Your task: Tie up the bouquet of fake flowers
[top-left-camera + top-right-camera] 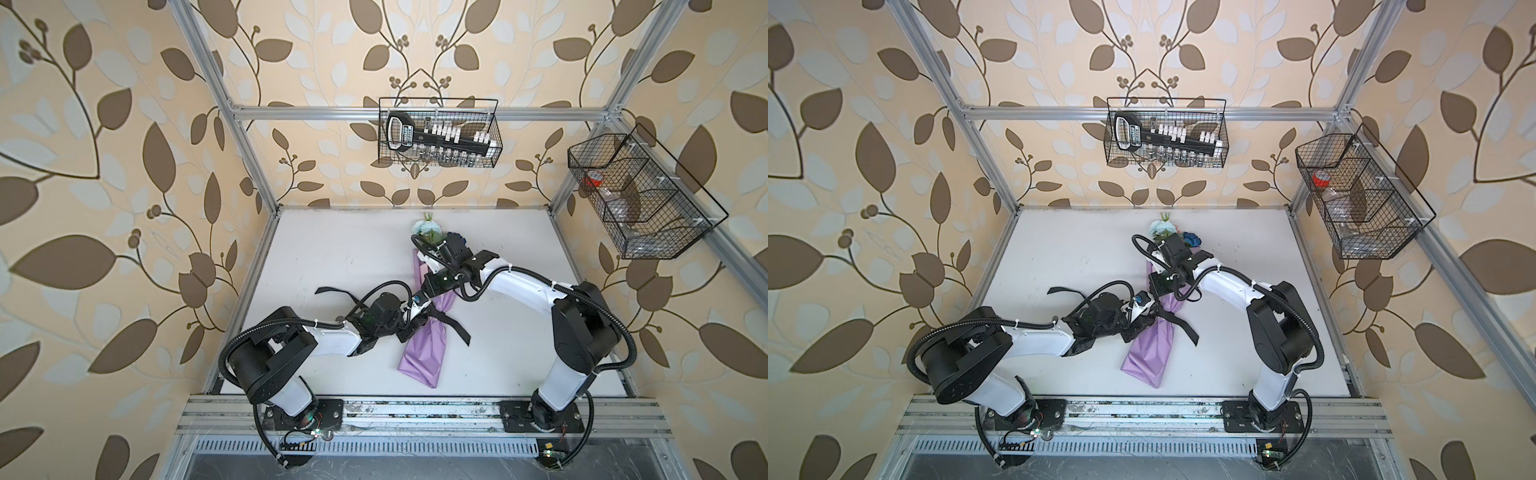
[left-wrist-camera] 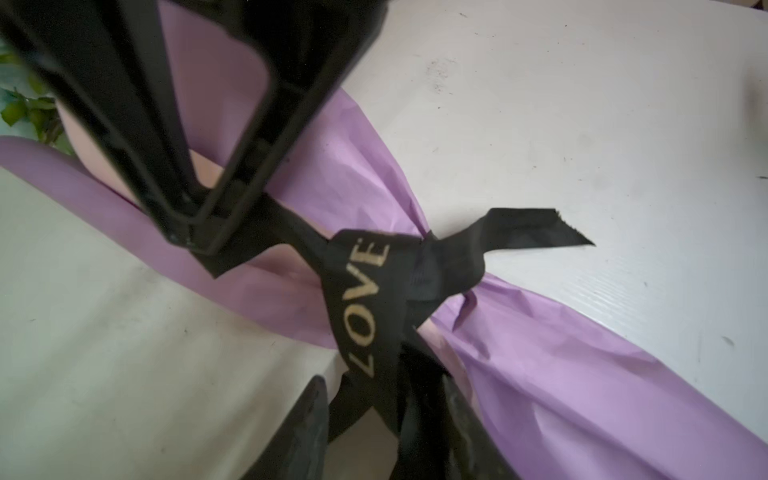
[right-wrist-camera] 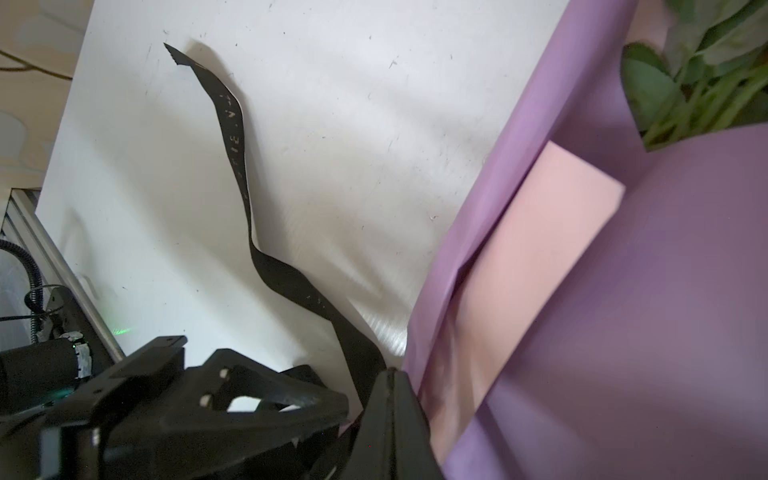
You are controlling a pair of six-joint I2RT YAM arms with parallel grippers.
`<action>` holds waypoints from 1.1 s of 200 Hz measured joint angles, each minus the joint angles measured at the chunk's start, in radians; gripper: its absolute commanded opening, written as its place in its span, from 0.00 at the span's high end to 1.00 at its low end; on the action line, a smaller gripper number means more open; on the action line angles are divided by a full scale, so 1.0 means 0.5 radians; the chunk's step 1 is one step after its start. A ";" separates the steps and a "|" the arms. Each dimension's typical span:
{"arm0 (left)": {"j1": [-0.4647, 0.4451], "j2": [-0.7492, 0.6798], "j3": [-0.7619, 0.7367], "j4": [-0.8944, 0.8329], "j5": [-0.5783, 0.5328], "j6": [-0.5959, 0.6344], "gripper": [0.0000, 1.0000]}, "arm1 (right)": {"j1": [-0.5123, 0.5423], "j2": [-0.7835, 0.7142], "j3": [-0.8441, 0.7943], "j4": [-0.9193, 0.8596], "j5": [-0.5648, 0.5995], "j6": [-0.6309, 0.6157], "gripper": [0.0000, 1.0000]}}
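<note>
The bouquet of fake flowers is laid on the white table, its long axis running from the blooms at the far edge to the flared lilac paper near the arms. A black ribbon is cinched across its waist, crosswise to that axis. The left gripper is set just beside the knot, jaws parted around hanging strands; whether a pad touches them cannot be told. The right gripper, towards the blooms, is closed on one strand. Any tightening pull is judged to run across the axis. A loose tail lies by the left arm.
</note>
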 measured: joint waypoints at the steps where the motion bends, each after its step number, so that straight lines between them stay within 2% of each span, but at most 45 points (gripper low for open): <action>1: -0.001 -0.004 0.000 -0.002 -0.002 -0.004 0.45 | 0.000 0.000 -0.002 0.002 0.002 0.000 1.00; 26: -0.001 -0.098 -0.001 -0.032 -0.021 -0.103 0.25 | -0.004 -0.041 -0.095 0.060 0.012 0.030 1.00; 57: -0.001 -0.329 -0.031 -0.079 -0.069 -0.204 0.17 | -0.019 -0.140 -0.201 0.163 0.026 0.077 1.00; 104: 0.021 -0.665 -0.140 -0.262 -0.193 -0.404 0.20 | -0.042 -0.255 -0.307 0.304 0.027 0.156 1.00; 151: 0.128 -0.905 -0.314 -0.497 -0.168 -0.539 0.28 | -0.045 -0.274 -0.397 0.366 0.064 0.216 1.00; 191: 0.159 -0.861 -0.341 -0.604 -0.039 -0.577 0.29 | -0.058 -0.362 -0.460 0.416 0.102 0.263 1.00; 220: 0.159 -0.673 -0.265 -0.601 0.014 -0.581 0.34 | -0.066 -0.391 -0.516 0.461 0.109 0.303 1.00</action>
